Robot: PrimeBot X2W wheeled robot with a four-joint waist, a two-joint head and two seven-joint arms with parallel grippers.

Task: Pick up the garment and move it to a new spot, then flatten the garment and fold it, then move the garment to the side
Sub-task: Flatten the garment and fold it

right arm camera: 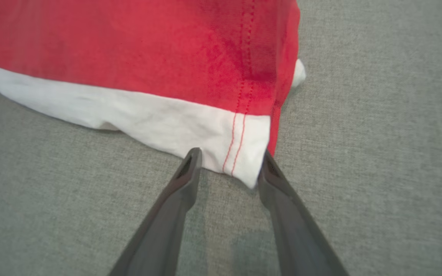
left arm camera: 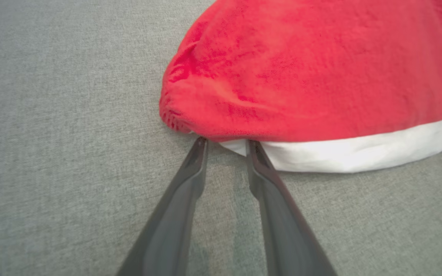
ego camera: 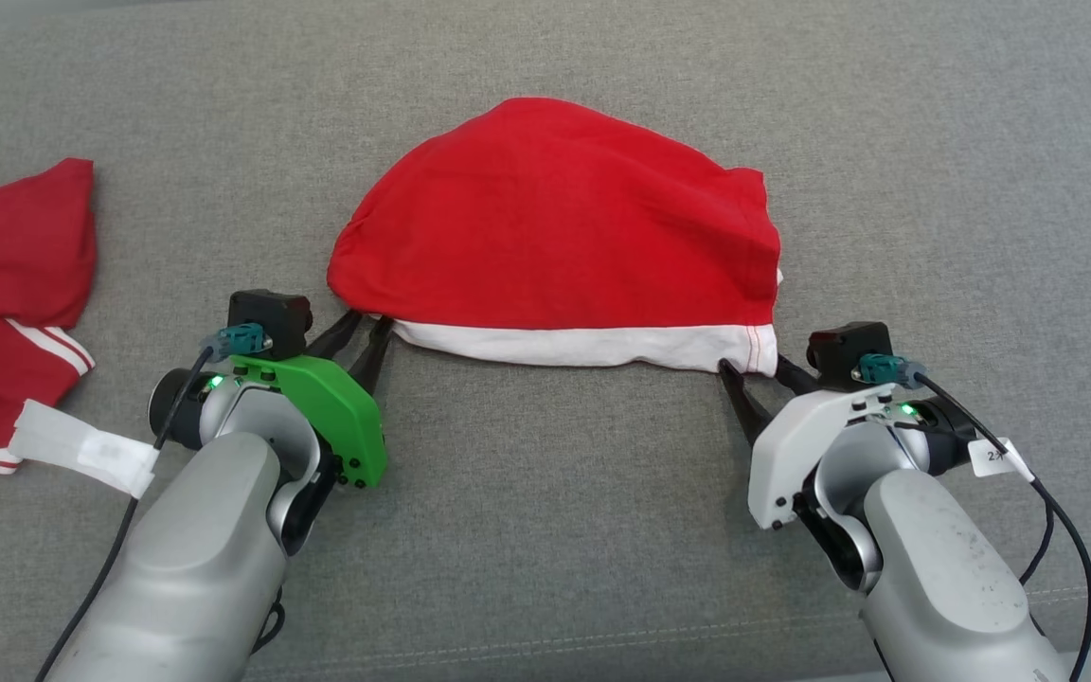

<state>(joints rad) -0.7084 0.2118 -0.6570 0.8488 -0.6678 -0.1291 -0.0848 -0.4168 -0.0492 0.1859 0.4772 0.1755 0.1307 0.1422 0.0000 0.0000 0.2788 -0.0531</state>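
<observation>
The garment [ego camera: 555, 218] is red with a white band along its near edge, and it lies folded into a dome shape on the grey fabric surface [ego camera: 545, 530]. My left gripper [ego camera: 370, 319] is open at the garment's near-left corner. In the left wrist view the left gripper [left arm camera: 227, 142] has its fingertips touching the hem of the garment [left arm camera: 320, 69], one on each side of the corner. My right gripper [ego camera: 752, 365] is open at the near-right corner. In the right wrist view the right gripper [right arm camera: 231, 152] straddles the white stitched corner of the garment [right arm camera: 148, 50].
A second red garment with white stripes [ego camera: 6, 284] lies at the far left of the surface. A white tag [ego camera: 81, 445] hangs on the left arm's cable. A seam in the surface [ego camera: 545, 635] runs near the front edge.
</observation>
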